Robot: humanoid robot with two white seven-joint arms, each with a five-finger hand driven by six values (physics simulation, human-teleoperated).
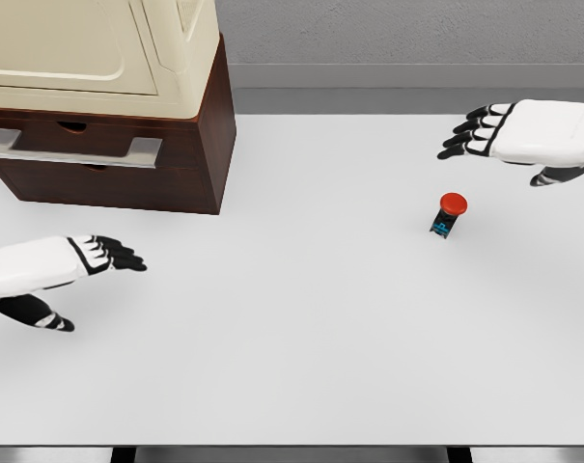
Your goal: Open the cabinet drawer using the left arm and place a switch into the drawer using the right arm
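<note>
A small switch (449, 213) with a round red button on a dark base lies on the white table (301, 338), right of centre. My right hand (465, 137) hovers above and to the right of it, fingers spread, holding nothing. At the back left stands a dark brown cabinet (209, 145) with a cream upper part. Its drawer (89, 174) is closed and carries a grey bar handle (69, 148). My left hand (118, 256) floats low at the left edge, below the drawer front, fingers extended and empty.
A grey wall (407, 39) runs along the far side of the table. The table's front edge (292, 446) crosses the bottom of the view.
</note>
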